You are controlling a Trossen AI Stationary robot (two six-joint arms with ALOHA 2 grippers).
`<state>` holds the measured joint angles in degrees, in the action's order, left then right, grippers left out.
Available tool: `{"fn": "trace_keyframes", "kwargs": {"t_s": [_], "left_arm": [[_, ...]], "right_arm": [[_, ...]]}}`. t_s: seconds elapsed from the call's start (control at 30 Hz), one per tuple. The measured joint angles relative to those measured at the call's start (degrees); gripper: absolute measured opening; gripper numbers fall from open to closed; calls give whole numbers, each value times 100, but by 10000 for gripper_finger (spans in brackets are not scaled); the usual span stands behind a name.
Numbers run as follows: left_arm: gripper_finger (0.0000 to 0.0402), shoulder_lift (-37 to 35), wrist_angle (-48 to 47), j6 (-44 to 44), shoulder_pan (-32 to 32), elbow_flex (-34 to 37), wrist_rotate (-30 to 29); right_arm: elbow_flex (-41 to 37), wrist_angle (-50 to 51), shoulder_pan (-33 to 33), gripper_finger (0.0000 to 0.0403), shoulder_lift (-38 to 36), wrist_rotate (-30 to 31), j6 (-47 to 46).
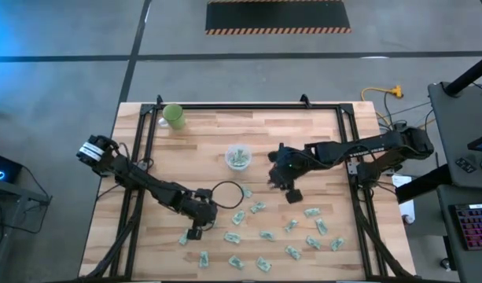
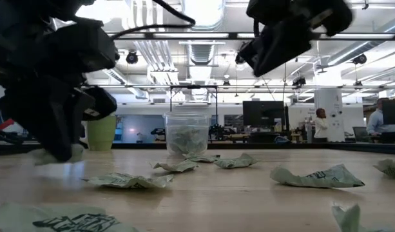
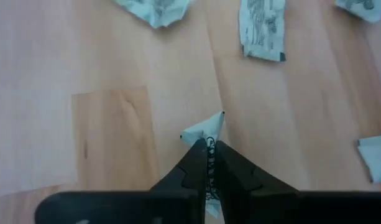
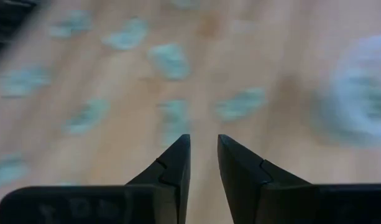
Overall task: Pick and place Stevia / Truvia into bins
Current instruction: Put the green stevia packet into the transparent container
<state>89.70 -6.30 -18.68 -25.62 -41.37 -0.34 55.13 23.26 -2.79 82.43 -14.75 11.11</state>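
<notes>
From above, you see the left gripper low over the wooden table, among the small pale green and white paper packets; the round clear plastic cup stands near the centre, with packets inside. The right gripper hangs near the cup. In the left wrist view, your fingers are closed on one packet. In the right wrist view, the fingers stand slightly apart, holding nothing.
</notes>
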Motion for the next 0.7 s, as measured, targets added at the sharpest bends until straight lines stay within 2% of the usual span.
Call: {"fn": "trace_keyframes", "kwargs": {"t_s": [0.1, 0.2, 0.47, 0.53, 0.63, 0.7], "left_arm": [[3, -235, -270, 126, 41, -1, -294], [2, -504, -515, 326, 54, -5, -1011], [2, -1044, -263, 2071, 184, -6, -4240], [2, -1091, 58, 2644, 330, -6, -4798], [2, -1089, 716, 3431, 711, 5, -4842], [2, -1066, 1134, 3818, 1026, 5, -4627]], "right_arm": [[-120, -19, -47, 73, 155, -762, -145], [-211, 3, -118, 75, 359, -795, -194], [-212, -266, -136, 71, 934, -773, -122], [-212, -372, -136, 68, 1036, -769, -33], [-212, -626, -133, 68, 1151, -761, 25], [-212, -729, -133, 68, 1199, -760, 93]]}}
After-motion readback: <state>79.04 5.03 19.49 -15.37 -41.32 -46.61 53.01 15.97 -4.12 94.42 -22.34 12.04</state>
